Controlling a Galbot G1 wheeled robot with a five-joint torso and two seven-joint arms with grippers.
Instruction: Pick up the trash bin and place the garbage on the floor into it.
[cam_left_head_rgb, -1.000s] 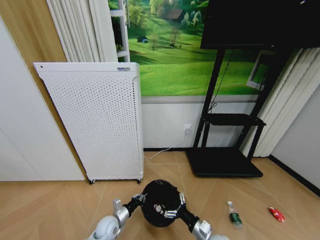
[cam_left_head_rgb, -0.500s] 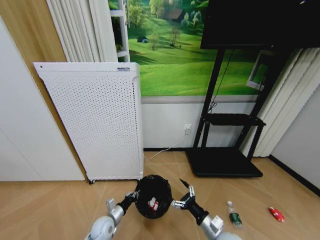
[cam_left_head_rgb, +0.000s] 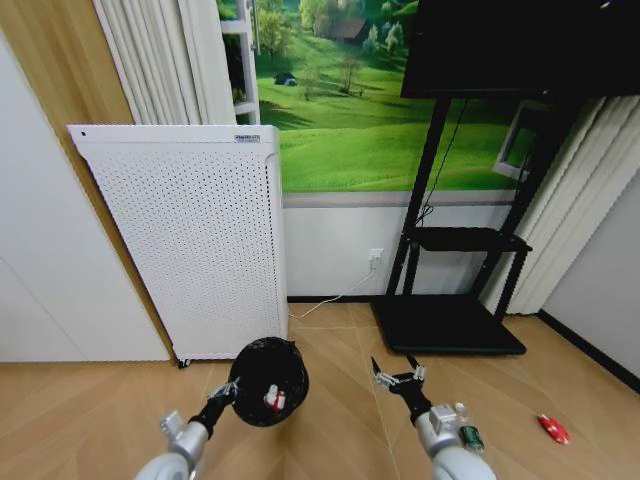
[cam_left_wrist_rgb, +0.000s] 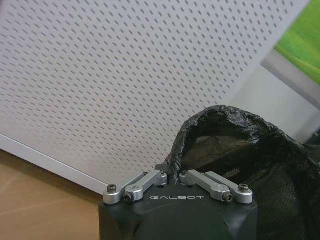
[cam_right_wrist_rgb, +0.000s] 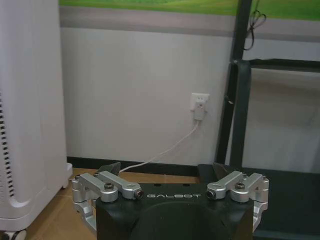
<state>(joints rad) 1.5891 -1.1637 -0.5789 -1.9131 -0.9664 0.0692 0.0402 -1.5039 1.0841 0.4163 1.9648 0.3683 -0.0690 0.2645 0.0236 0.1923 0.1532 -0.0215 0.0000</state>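
The trash bin (cam_left_head_rgb: 268, 378), black with a crinkled black liner, is lifted off the floor (cam_left_head_rgb: 330, 440) at lower centre-left and tilted toward me. My left gripper (cam_left_head_rgb: 230, 390) is shut on its left rim. The left wrist view shows the same grip (cam_left_wrist_rgb: 170, 171) on the liner edge of the bin (cam_left_wrist_rgb: 235, 150). A red-and-white wad (cam_left_head_rgb: 272, 400) lies inside. My right gripper (cam_left_head_rgb: 398, 377) hovers open to the bin's right, holding nothing, and is seen from behind (cam_right_wrist_rgb: 165, 170) in the right wrist view. A clear green-labelled bottle (cam_left_head_rgb: 469, 434) and a small red piece (cam_left_head_rgb: 552, 428) lie on the floor at right.
A tall white perforated appliance (cam_left_head_rgb: 190, 250) on castors stands just behind the bin. The black TV stand's flat base (cam_left_head_rgb: 445, 325) sits behind the right gripper, with a white cable (cam_left_head_rgb: 335, 298) running to a wall socket (cam_right_wrist_rgb: 200, 106). Open parquet lies between bin and bottle.
The left arm has carried the bin to the left, away from the right gripper. The right gripper has come off the bin and swung right toward the bottle.
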